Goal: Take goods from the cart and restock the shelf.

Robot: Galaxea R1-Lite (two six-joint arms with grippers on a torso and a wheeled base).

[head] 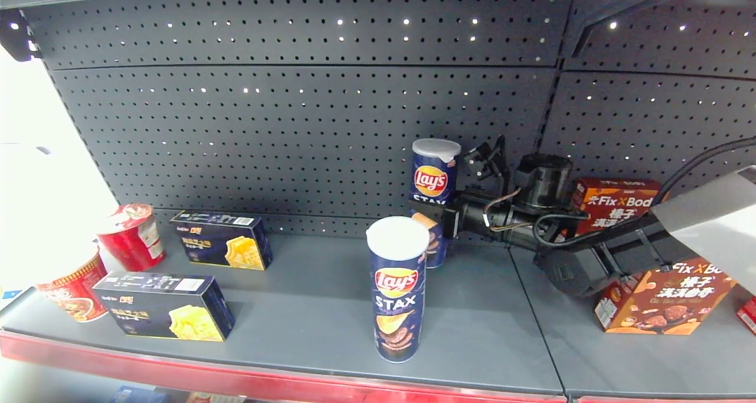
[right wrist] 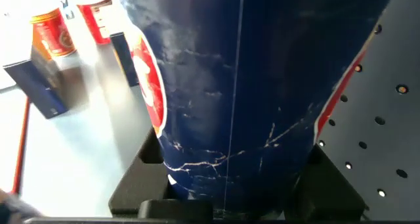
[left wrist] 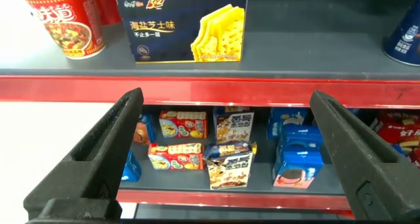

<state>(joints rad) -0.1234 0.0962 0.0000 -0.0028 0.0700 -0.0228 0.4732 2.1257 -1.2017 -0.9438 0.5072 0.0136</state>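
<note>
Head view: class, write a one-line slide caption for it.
Right gripper grips a chip can at the back of the shelf, behind a second can standing near the front.

A grey metal shelf (head: 307,326) with a red front edge bears an upright blue cardboard chip can (head: 398,288). Left of the can lie two navy boxes (head: 162,305) and two red noodle cups (head: 68,282); right of it, two brown boxes (head: 664,299).

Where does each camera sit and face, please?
Head: on the head, looking down at the grey metal shelf; right end effector grips the rear blue cylindrical crisp tube.
Left wrist: faces the shelf front past the open left end effector.
Right wrist: close on that tube between its fingers; the head view shares it.
</note>
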